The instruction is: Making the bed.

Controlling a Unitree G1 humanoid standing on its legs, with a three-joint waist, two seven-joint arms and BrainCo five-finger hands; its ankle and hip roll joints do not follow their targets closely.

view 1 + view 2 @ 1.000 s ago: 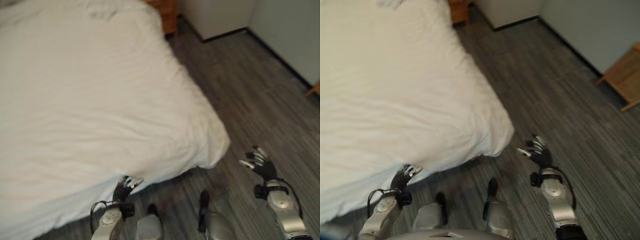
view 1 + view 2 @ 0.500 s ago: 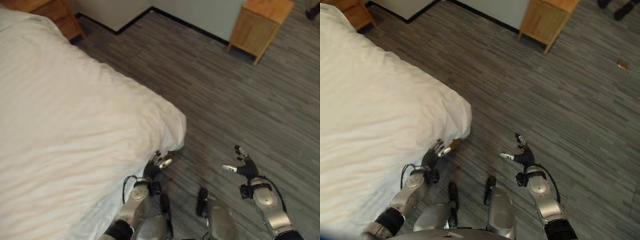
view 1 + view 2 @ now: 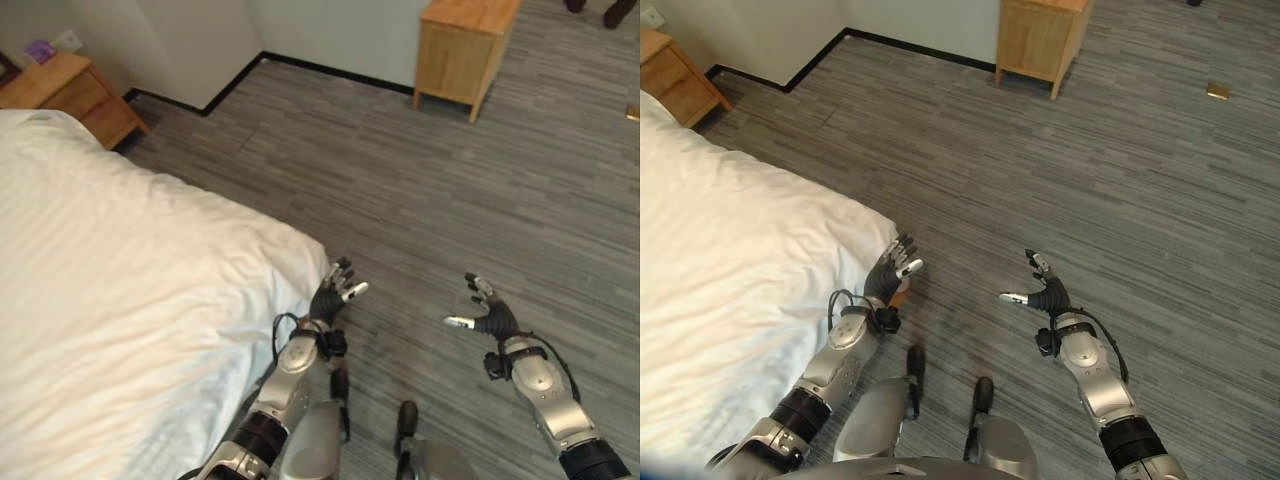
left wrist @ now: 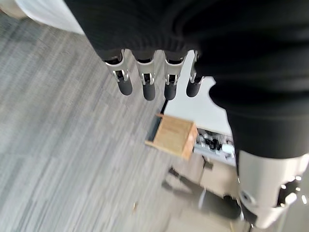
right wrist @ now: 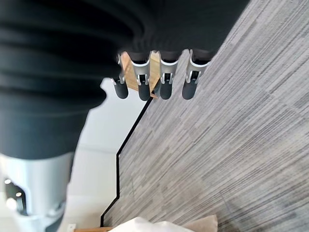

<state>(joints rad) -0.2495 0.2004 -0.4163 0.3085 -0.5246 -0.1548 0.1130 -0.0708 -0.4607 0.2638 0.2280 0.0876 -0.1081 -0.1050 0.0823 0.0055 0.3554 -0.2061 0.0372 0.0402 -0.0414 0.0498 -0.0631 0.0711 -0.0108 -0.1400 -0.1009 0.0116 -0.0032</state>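
Note:
The bed's white duvet (image 3: 120, 310) covers the left of the eye views, its corner (image 3: 300, 255) hanging over the grey floor. My left hand (image 3: 331, 297) hovers just past that corner, fingers relaxed and holding nothing; its fingers (image 4: 147, 82) point out over the floor in the left wrist view. Over bare floor to the right, my right hand (image 3: 485, 316) is open with thumb spread and nothing in it. The right wrist view shows its straight fingers (image 5: 164, 79) and a bit of the duvet (image 5: 145, 224).
A wooden bedside cabinet (image 3: 70, 95) stands by the wall at the bed's far side. Another wooden cabinet (image 3: 465, 50) stands against the far wall. A small brown object (image 3: 1218, 90) lies on the floor at far right. Grey plank floor (image 3: 480, 200) stretches right of the bed.
The camera has swung right, so the bed sits further left. My left hand has come away from the duvet's edge and risen; the right hand has stayed open.

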